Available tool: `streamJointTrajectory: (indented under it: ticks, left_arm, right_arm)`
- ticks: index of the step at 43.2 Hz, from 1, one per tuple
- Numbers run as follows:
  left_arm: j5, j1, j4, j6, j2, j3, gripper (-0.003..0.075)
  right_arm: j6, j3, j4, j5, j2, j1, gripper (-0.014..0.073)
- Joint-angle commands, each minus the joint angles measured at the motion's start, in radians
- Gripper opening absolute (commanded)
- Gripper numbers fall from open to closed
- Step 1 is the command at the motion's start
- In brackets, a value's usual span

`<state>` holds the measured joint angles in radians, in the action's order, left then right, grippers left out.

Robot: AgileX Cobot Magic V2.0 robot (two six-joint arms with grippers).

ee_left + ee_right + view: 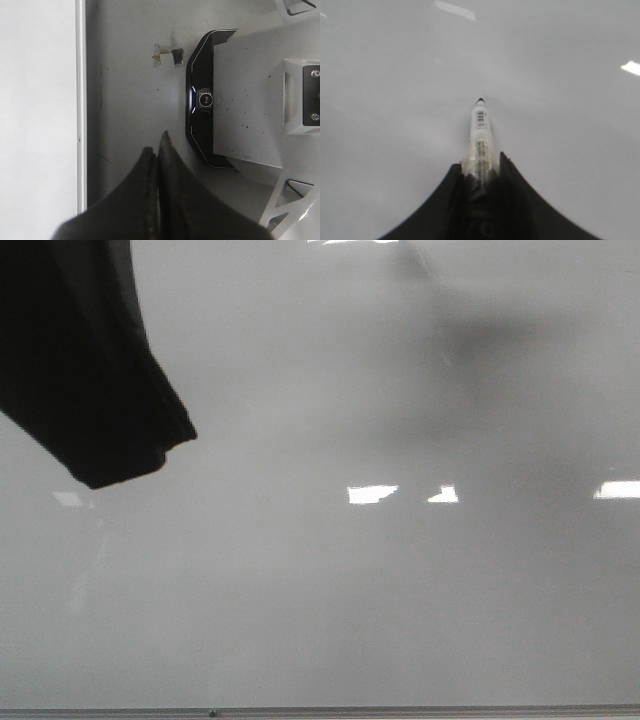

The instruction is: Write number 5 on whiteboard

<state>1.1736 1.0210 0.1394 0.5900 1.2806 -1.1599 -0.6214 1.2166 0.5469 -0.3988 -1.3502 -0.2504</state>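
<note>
No number 5 on the whiteboard (330, 610) yet, surface blank. Right gripper (481, 167) clamped on a marker (480, 137), tip near the board. Left gripper (157, 150) pinched closed, empty, off the board edge. Probably best: light even pressure, tip square, slow strokes.

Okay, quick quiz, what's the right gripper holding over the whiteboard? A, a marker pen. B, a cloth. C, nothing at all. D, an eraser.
A: the right wrist view shows the right gripper clamped on a white marker pen, its dark tip pointing at the whiteboard.
</note>
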Motion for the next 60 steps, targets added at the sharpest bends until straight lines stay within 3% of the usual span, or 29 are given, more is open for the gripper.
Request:
streamJointTrajectory:
  ticks: [1,15,30,47,60]
  left_arm:
    - [-0.019,0.007,0.021,-0.009,-0.029,-0.034,-0.0020]
    - [-0.020,0.007,0.021,-0.009,-0.029,-0.034,-0.0020]
    - [-0.020,0.007,0.021,-0.009,-0.029,-0.034,-0.0020]
    - [-0.020,0.007,0.021,-0.009,-0.029,-0.034,-0.0020]
    - [-0.020,0.007,0.021,-0.009,-0.029,-0.034,-0.0020]
  right_arm:
    - [0.000,0.050,0.023,0.083,0.010,0.007,-0.0067]
    - [-0.002,0.004,0.016,-0.019,-0.040,-0.004,-0.0067]
    - [-0.008,-0.063,0.014,0.076,-0.028,-0.023,-0.0067]
    - [-0.007,-0.063,0.015,-0.046,0.010,0.148,-0.0060]
    - [-0.007,-0.177,0.016,-0.059,0.011,0.112,-0.0060]
